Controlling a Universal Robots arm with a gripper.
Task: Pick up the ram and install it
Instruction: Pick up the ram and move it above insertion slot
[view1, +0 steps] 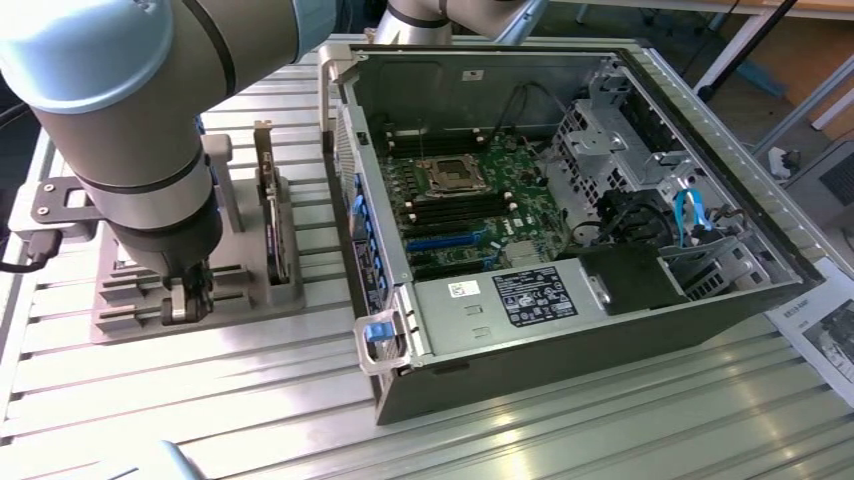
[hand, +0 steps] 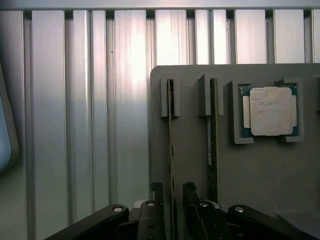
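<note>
The ram (hand: 171, 145), a thin stick standing on edge in a slot of a grey holder tray (hand: 250, 175), sits between the open jaws of a robot arm (view1: 134, 150) on a slatted metal table (hand: 100, 100). The jaws stand wide apart, one on each side of the stick, and appear not to touch it. The step in hand looks to be the pickup: the arm is down over the tray, nothing is gripped, and the install is not begun. A sound grip, by this reckoning, calls for the jaws to be centred on the board and square to it before they close. The stick is thin, and a second, similar stick (hand: 212, 145) stands in the neighbouring slot just beside it, close to one jaw. A square silver processor chip (hand: 270, 111) lies flat in its own recess farther along the tray, apart from both. The wrist view gives the fine detail: the stick edge-on, the gap on either side of it, and the chip. The exterior view gives the wider picture: the arm stands upright over the tray at that view's left. At its right an open computer case (view1: 601, 330) lies on its side on the same table, its motherboard (view1: 467, 200) exposed, well apart from the tray
</note>
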